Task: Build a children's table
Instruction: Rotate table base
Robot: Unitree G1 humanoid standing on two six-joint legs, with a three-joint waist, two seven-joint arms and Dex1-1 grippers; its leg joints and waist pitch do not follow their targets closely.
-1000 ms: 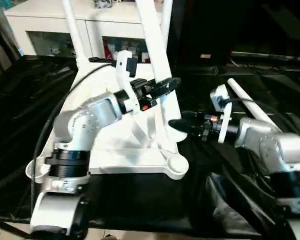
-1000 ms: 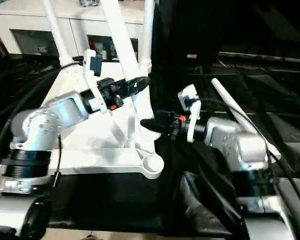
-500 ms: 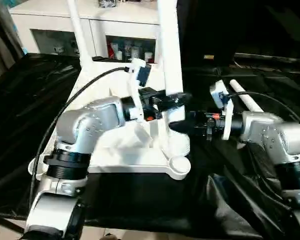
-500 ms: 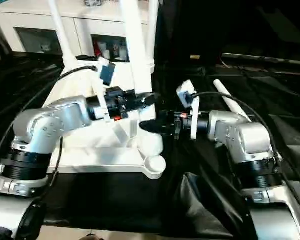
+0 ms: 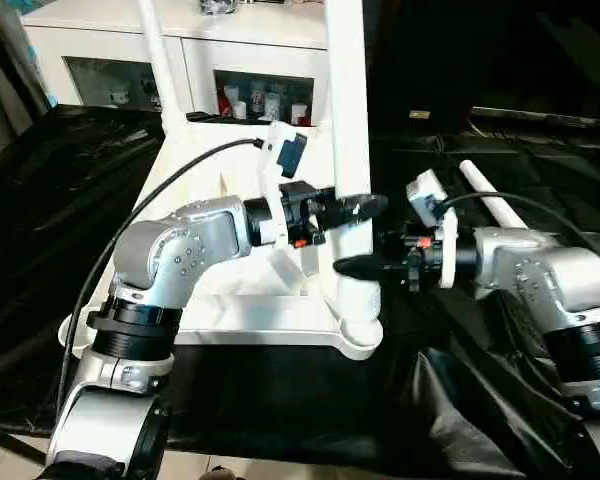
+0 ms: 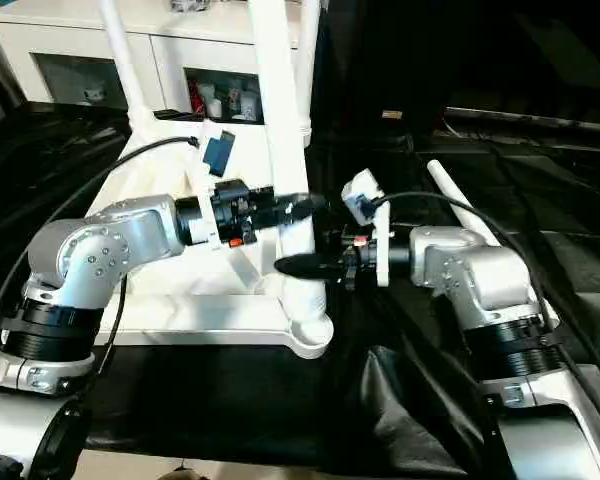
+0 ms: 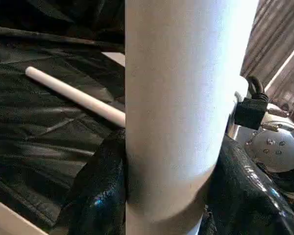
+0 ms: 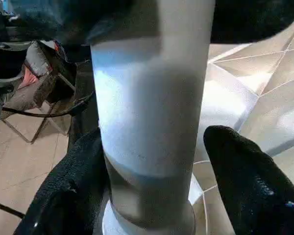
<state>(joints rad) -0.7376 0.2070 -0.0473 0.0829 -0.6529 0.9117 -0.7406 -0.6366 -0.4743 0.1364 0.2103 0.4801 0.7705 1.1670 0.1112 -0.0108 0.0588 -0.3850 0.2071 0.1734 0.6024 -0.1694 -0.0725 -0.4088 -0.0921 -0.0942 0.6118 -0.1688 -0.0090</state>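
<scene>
Tabletop point(image 5: 280, 318) lies upside down on the black sheet point(image 5: 40, 200), ribbed side up; everything else placed rel. to it. One leg point(image 5: 346, 120) stands upright in the near corner socket point(image 5: 356, 318) on my right side; my left gripper point(image 5: 352, 208) is clamped round that leg partway up, fingers point(image 7: 100, 191) pressed to both sides of the white tube. My right gripper point(image 5: 365, 267) comes in from the tabletop's right edge, lower on the same leg, just above the socket; its fingers point(image 8: 245, 186) straddle the tube; one pad touches, the other stands a bit off, so not a tight grip. Two more legs point(image 5: 156, 60) rise from the far corners of the tabletop; 4th leg point(image 5: 495, 203) lies loose on the sheet, right of the tabletop, well apart. White cabinet point(image 5: 100, 40) w/ glass doors sits behind the tabletop's far edge.
</scene>
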